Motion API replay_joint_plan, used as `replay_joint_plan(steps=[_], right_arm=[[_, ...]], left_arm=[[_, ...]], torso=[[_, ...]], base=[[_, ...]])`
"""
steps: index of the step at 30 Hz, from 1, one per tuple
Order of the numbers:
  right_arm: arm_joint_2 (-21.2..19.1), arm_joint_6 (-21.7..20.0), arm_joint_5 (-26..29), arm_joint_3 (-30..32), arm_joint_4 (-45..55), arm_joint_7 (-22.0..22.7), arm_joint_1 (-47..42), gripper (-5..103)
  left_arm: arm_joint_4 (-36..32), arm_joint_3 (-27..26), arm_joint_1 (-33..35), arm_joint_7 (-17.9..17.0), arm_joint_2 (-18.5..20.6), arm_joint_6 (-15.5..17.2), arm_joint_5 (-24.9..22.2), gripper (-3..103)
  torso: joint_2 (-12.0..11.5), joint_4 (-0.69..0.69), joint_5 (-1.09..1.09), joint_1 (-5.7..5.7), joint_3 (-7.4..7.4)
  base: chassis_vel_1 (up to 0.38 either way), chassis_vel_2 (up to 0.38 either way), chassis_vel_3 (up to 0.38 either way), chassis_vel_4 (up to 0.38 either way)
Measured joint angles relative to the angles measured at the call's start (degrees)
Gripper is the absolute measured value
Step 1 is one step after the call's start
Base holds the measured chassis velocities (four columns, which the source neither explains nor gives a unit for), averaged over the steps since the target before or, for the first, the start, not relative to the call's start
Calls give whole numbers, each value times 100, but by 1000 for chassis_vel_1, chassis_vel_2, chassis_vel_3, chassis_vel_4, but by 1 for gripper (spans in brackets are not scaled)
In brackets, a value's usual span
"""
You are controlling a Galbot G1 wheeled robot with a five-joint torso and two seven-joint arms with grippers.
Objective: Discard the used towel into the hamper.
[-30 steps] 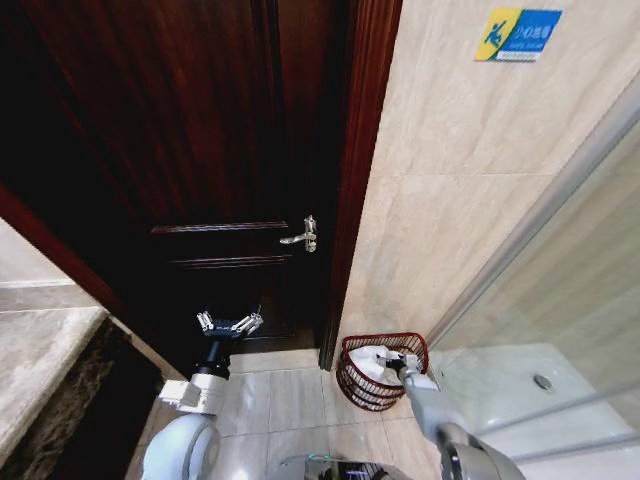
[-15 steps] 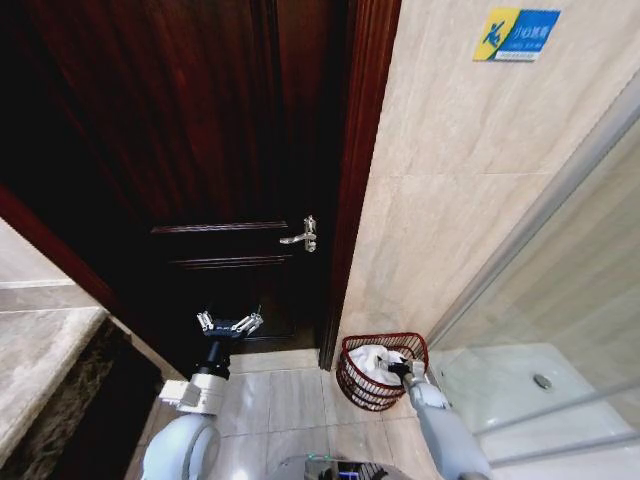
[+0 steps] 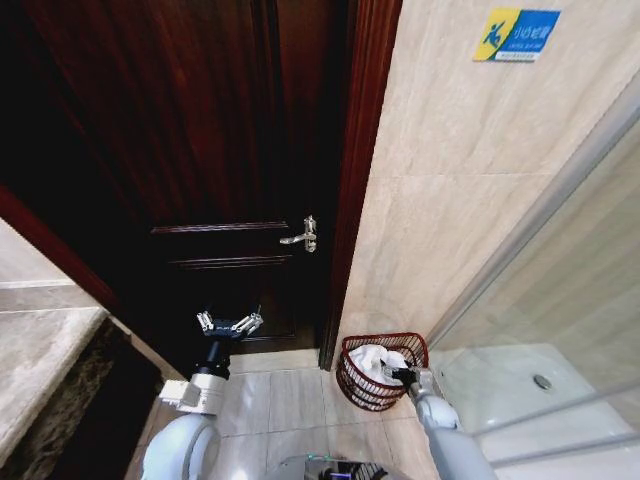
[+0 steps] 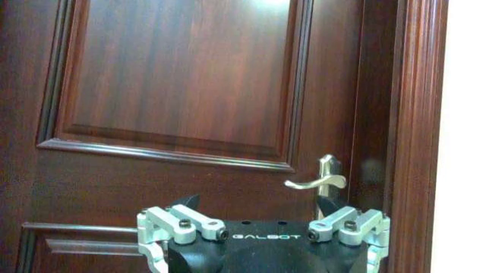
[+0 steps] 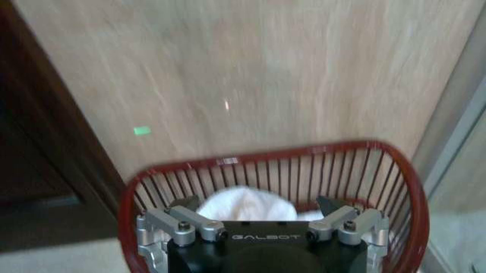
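The hamper (image 3: 356,386) is a small reddish-brown wire basket on the floor against the tiled wall, beside the door frame. The white towel (image 3: 373,359) lies bunched inside it. My right gripper (image 3: 406,377) hovers at the hamper's near rim, open and holding nothing. In the right wrist view the towel (image 5: 247,203) rests inside the hamper (image 5: 266,154), beyond the spread fingers of the right gripper (image 5: 258,205). My left gripper (image 3: 229,323) is raised in front of the door, open and empty. The left wrist view shows the left gripper (image 4: 258,206) spread wide.
A dark wooden door (image 3: 200,150) with a metal lever handle (image 3: 304,236) stands shut ahead. A glass shower partition (image 3: 560,300) runs along the right, close to the hamper. A stone counter (image 3: 40,350) juts in at the left. Beige floor tiles (image 3: 285,400) lie between.
My right gripper has drawn back from over the hamper toward me. The towel stays lying in the hamper. The left arm has not moved.
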Motion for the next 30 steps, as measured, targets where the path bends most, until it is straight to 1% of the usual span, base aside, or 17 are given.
replay_joint_plan(steps=[1,2,4,6,8,9,11,12,14,16,17,20,21,22,23,28,30], right_arm=[[33,162,17,51,151,-8,-132,100],[33,162,17,51,151,-8,-132,100],[164,509,21,202,696,-17,-536,100],[197,543,28,233,823,-8,-629,100],[330,636,51,335,1393,68,-996,100],[406,690,49,389,1727,107,-1170,100],[494,765,24,442,2076,143,-1379,100],[494,765,24,442,2076,143,-1379,100],[667,902,-23,523,2814,217,-1802,100],[770,1008,-62,537,3168,250,-2066,100],[770,1008,-62,537,3168,250,-2066,100],[990,1430,-331,591,3877,294,-2644,100],[990,1430,-331,591,3877,294,-2644,100],[1064,1599,-394,602,4135,318,-2844,100],[1097,1681,-396,605,4298,318,-2958,100],[1220,1927,-434,634,5157,318,-3504,100],[1238,1987,-468,643,5279,343,-3568,100]], left_arm=[[0,-1,0,0,0,0,0,100],[0,-1,0,0,0,0,0,100],[0,0,0,0,0,0,0,100],[0,-1,0,0,0,0,0,100],[0,-1,0,0,0,0,0,100],[0,0,0,0,0,0,0,100],[0,-1,0,0,0,0,0,100],[0,-1,0,0,0,0,0,100],[0,0,0,0,0,0,0,100],[1,0,0,0,0,0,-1,100],[1,0,0,0,0,0,-1,100],[0,-1,0,0,0,0,0,100],[0,-1,0,0,0,0,0,100],[0,-1,0,0,0,0,0,100],[0,0,0,0,0,0,0,100],[0,0,0,0,0,0,0,100],[0,0,0,0,0,0,0,100]], torso=[[0,0,-5,0,0],[0,0,-5,0,0],[0,1,-1,0,0],[0,1,-2,0,0],[0,-1,-1,0,0],[0,1,-3,0,0],[0,2,-4,-1,0],[0,2,-4,-1,0],[0,1,-4,0,0],[0,1,-4,0,0],[0,1,-4,0,0],[0,0,-4,0,0],[0,0,-4,0,0],[0,1,-2,0,0],[0,0,-2,0,0],[1,0,-4,0,0],[1,0,-4,0,0]], base=[[0,0,0,0],[0,0,0,0],[0,0,0,0],[0,0,0,0],[0,0,0,0],[0,0,0,0],[0,0,0,0],[0,0,0,0],[0,0,0,0],[0,0,0,0],[0,0,0,0],[0,0,0,0],[0,0,0,0],[0,0,0,0],[0,0,0,0],[0,0,0,0],[0,0,0,0]])
